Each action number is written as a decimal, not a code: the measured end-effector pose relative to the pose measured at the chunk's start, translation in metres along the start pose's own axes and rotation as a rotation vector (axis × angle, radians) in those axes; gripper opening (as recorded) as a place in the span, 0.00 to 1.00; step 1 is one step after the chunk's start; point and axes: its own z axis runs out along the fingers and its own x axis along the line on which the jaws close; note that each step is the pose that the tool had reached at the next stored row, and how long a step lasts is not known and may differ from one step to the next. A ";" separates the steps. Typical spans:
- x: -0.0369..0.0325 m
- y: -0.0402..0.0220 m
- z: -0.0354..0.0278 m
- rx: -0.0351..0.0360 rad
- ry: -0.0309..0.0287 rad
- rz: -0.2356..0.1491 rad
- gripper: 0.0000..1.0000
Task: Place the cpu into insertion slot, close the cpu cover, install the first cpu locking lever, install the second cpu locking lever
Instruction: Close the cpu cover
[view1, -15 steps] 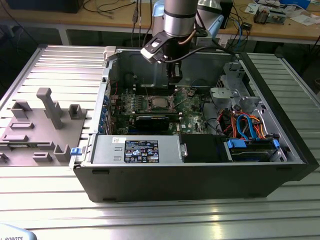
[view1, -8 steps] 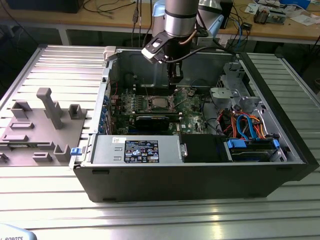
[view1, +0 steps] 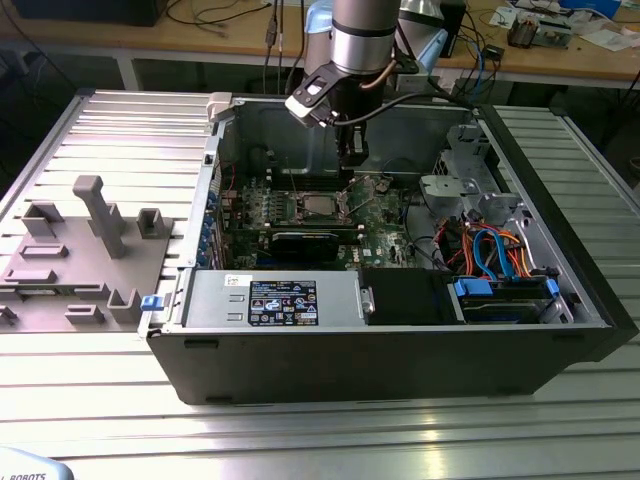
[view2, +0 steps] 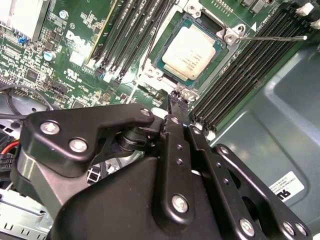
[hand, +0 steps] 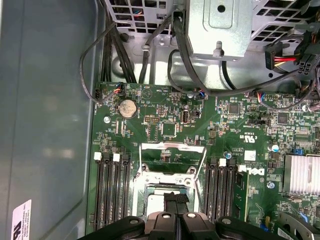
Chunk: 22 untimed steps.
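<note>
Metal slatted table (view1: 300, 440) bears the case (view1: 400, 365); end effector (view2: 180, 97) pinched together near cpu (view2: 190, 51).

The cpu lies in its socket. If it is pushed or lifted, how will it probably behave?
The cpu is a small flat plate with a metal-looking face, so probably stiff and light. It lies inside the rim of the insertion slot, so a sideways push would likely not shift it. Its low edges probably offer little to grasp.
</note>
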 end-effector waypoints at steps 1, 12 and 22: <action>0.0000 0.0000 0.0000 0.0000 0.0000 0.000 0.11; -0.0002 0.0032 0.0003 -0.0001 0.0001 0.000 0.11; -0.0003 0.0054 0.0004 0.0000 0.0000 0.000 0.11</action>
